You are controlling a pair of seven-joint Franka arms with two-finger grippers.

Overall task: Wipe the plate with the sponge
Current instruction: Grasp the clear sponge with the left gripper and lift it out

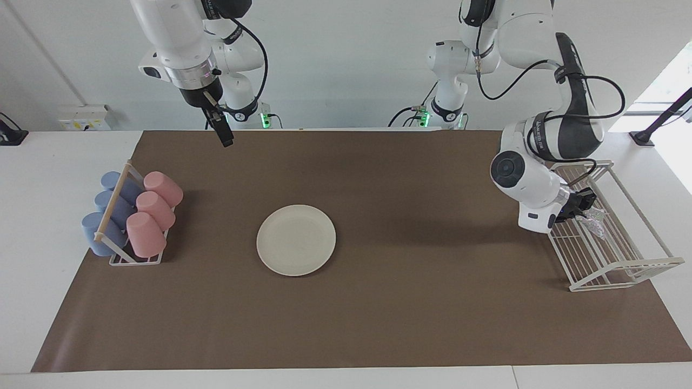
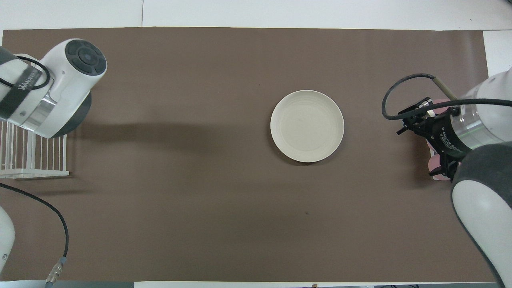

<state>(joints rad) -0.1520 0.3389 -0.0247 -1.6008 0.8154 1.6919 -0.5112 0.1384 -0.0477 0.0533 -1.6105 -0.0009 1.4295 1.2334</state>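
Facing view shows the left gripper (image 1: 586, 208) low over the white wire rack (image 1: 643, 267) at the left arm's end of the table, its fingers closed on the sponge (image 1: 596, 220), a small silvery crinkled pad hanging just over the rack's bars. Whether the sponge touches the rack I cannot tell. In the overhead view the left arm's wrist covers the gripper and the sponge, so only part of the rack (image 2: 24, 172) shows there.

The plate (image 1: 296, 240) lies flat on the brown mat (image 1: 378, 324) near the middle of the table, well apart from the rack and bare on top; it appears in the overhead view (image 2: 307, 126) too.

The right gripper (image 1: 227, 139) hangs in the air over the mat's edge close to the robots, fingers apart and holding nothing; this arm waits. At the right arm's end of the table, a small rack (image 1: 127, 259) holds blue cups (image 1: 111, 208) and pink cups (image 1: 154, 210) lying on their sides.
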